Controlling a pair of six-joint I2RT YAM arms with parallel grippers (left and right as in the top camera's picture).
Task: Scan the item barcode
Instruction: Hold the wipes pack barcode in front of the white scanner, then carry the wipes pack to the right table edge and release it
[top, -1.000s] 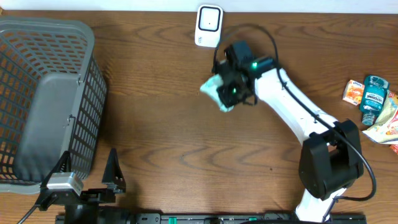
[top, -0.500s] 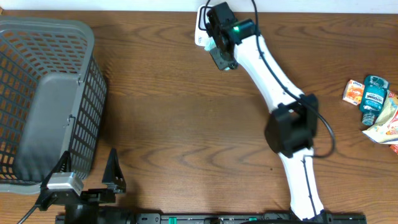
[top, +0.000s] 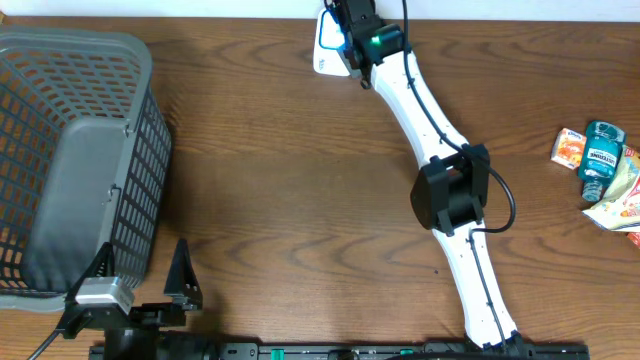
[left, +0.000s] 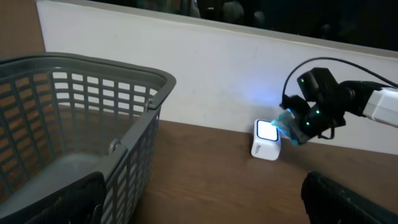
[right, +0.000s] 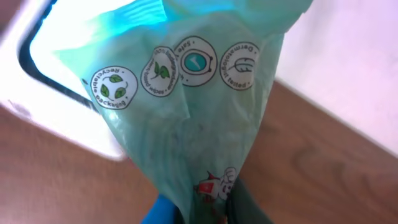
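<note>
Right end effector (right: 199, 210): clamped shut on the lower end of the green packet (right: 205, 118), its arm stretched out to 12 o'clock.
Green packet: held up off the counter (top: 280, 180), face turned to the lit window of the scanner (top: 324, 52). It is just beside the scanner; I can't tell whether they touch.
Why there: blue glow falls on the packet's top, so I reckon its code is being shown to the reader.
Barcode: not visible; only round eco seals show.
Left end effector (top: 142, 262): jaws wide, empty, parked at 7 o'clock, out of the way.
Basket (top: 80, 150): at 9 o'clock, empty.
Other goods: teal bottle (top: 603, 148) and snack packs (top: 620, 195) at 3 o'clock, well apart.
</note>
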